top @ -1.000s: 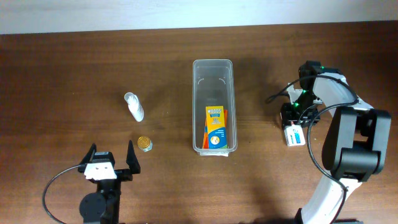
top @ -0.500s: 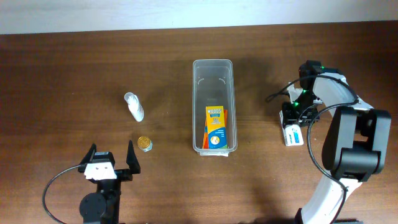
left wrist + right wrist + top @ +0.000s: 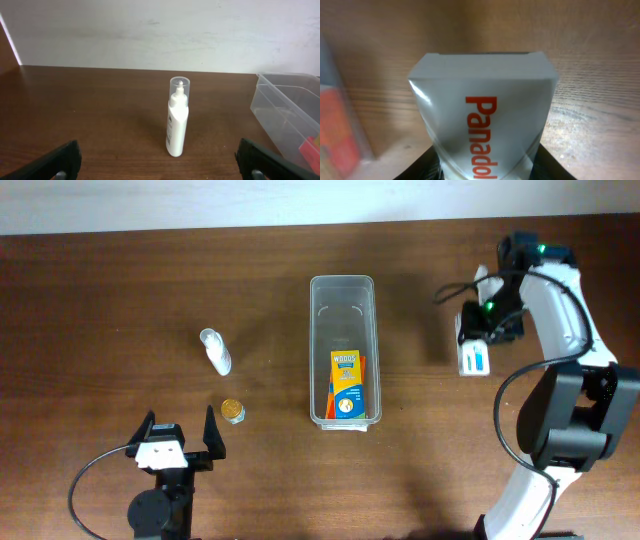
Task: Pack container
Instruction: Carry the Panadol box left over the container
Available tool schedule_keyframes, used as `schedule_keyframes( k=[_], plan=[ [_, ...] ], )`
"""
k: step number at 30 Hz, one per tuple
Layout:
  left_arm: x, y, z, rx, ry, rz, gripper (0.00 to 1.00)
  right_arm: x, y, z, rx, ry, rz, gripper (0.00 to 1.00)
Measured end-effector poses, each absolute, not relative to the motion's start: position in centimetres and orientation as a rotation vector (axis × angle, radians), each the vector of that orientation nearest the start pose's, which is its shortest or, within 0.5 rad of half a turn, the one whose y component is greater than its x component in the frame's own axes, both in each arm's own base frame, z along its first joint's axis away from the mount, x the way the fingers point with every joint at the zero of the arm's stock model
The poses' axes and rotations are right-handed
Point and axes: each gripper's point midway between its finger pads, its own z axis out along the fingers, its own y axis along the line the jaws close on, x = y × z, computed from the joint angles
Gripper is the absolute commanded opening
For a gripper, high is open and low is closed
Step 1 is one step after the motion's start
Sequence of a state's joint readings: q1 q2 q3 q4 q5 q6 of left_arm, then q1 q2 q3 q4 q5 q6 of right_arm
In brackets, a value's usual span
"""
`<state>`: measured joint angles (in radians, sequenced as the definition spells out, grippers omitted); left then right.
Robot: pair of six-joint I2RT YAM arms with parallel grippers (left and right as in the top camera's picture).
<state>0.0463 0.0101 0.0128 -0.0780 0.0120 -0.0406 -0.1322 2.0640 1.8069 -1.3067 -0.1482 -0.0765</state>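
Dark brown wooden table [image 3: 100,300], pale wall [image 3: 300,200] along its twelve o'clock edge.

At seven o'clock, left gripper [image 3: 180,432] idle, claw spread wide, holding nothing. White plastic bottle with clear cap [image 3: 215,352] upright at nine o'clock of centre. Small jar with round gold lid [image 3: 232,411] near it, at its five o'clock.

Long narrow clear plastic container [image 3: 341,278] at table centre, long axis twelve-to-six. Orange and yellow cardboard box [image 3: 347,385] lies flat in its six o'clock half; twelve o'clock half bare.

At three o'clock of the container, well apart, right gripper [image 3: 479,340] clamped on white cardboard box lettered Panadol [image 3: 474,361].

Risks, my reading:
- Grip looks to be on one end only, so the box may pivot or slip in transit.
- Container is narrow; an off-line descent would catch the rim and shove the light bin.
- Release over the six o'clock half would leave it perched on the orange box.
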Motion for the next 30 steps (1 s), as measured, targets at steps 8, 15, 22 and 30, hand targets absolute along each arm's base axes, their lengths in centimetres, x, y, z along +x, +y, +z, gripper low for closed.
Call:
schedule_keyframes(
  k=[8, 15, 22, 30],
  plan=[
    [24.6, 0.9, 15.8, -0.062, 1.645, -0.006, 0.99, 44.3, 2.9, 18.2, 0.063, 2.898, 0.302, 0.45],
    [24.6, 0.9, 15.8, -0.062, 1.645, -0.006, 0.99, 45.7, 11.8, 22.6, -0.056, 2.757, 0.398, 0.46],
    [24.6, 0.9, 15.8, -0.062, 1.645, -0.006, 0.99, 45.1, 18.6, 23.4, -0.146, 2.705, 0.477, 0.46],
    [24.6, 0.9, 15.8, -0.062, 1.645, -0.006, 0.99, 45.2, 21.8, 23.2, -0.153, 2.671, 0.461, 0.45]
  ],
)
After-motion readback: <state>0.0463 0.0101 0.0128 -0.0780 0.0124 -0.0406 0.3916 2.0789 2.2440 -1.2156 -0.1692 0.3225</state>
